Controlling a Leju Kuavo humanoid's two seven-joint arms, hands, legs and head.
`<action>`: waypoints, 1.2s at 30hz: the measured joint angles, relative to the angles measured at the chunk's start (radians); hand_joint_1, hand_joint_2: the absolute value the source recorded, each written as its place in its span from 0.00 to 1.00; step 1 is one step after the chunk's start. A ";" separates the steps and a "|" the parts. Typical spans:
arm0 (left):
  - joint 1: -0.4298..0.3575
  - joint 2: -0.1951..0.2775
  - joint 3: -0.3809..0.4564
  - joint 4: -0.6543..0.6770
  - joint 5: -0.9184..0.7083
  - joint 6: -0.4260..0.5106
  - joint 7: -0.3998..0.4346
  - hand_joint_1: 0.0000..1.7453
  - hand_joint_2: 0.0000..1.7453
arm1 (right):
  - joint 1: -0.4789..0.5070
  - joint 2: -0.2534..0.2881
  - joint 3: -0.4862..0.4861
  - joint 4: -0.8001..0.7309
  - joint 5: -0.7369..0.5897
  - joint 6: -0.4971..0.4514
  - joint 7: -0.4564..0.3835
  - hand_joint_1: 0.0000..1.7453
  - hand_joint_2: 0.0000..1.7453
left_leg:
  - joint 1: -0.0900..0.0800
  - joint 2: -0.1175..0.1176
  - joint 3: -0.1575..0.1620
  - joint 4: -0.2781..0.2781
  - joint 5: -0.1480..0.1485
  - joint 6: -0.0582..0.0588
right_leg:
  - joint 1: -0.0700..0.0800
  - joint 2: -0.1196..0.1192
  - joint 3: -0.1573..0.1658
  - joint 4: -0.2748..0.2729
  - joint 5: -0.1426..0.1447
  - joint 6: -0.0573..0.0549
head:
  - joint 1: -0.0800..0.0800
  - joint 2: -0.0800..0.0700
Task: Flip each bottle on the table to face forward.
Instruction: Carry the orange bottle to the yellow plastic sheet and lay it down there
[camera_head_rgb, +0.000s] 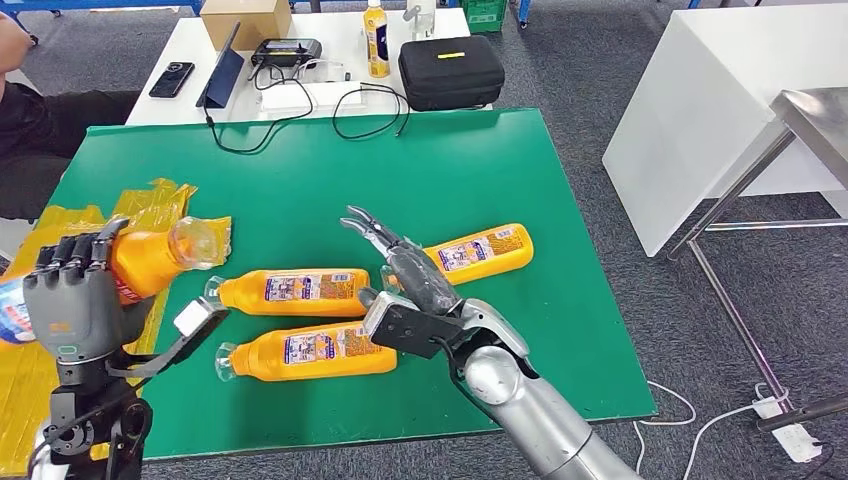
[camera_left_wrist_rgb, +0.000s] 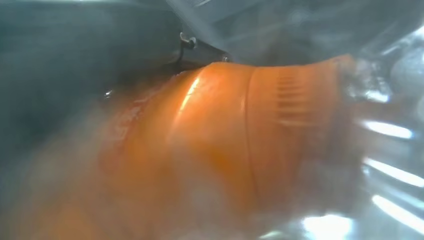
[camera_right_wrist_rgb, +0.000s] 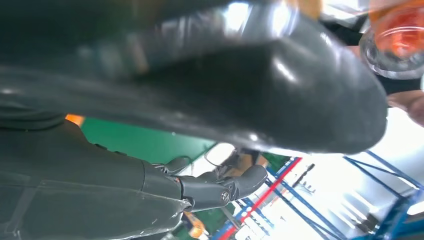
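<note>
Green table (camera_head_rgb: 470, 160) fills the middle of the room, grey carpet around it. At the near left, the left hand (camera_head_rgb: 72, 295) grips an orange bottle (camera_head_rgb: 160, 255), held above crumpled yellow packaging (camera_head_rgb: 150, 205), its clear cap pointing right. Toward the centre two more orange bottles lie on their sides, labels up: one farther (camera_head_rgb: 295, 290), one nearer (camera_head_rgb: 310, 350). Over them the right hand (camera_head_rgb: 400, 262) hovers, fingers spread and holding nothing. Right of it lies a fourth bottle (camera_head_rgb: 480, 252).
</note>
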 joint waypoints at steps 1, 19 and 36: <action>-0.010 0.064 -0.058 0.047 -0.009 0.000 0.176 1.00 1.00 | 0.004 -0.011 0.001 -0.001 -0.012 0.010 -0.002 0.00 0.00 | 0.000 0.001 0.000 0.000 0.000 0.000 | 0.000 0.001 0.000 0.000 0.000 0.000 | 0.000 0.000; -0.115 0.400 -0.527 0.571 -0.019 0.002 0.498 1.00 1.00 | -0.009 -0.069 0.035 0.004 -0.075 0.067 -0.016 0.00 0.00 | 0.000 0.001 -0.003 0.000 0.001 -0.002 | -0.002 0.003 -0.001 0.003 0.000 0.000 | 0.000 0.000; -0.173 0.396 -0.542 0.662 -0.018 0.007 0.435 0.00 0.00 | -0.015 -0.069 0.052 0.019 -0.074 0.066 0.000 0.00 0.00 | 0.000 0.001 -0.002 0.000 0.001 -0.002 | -0.002 0.003 -0.001 0.003 0.000 0.000 | 0.000 0.000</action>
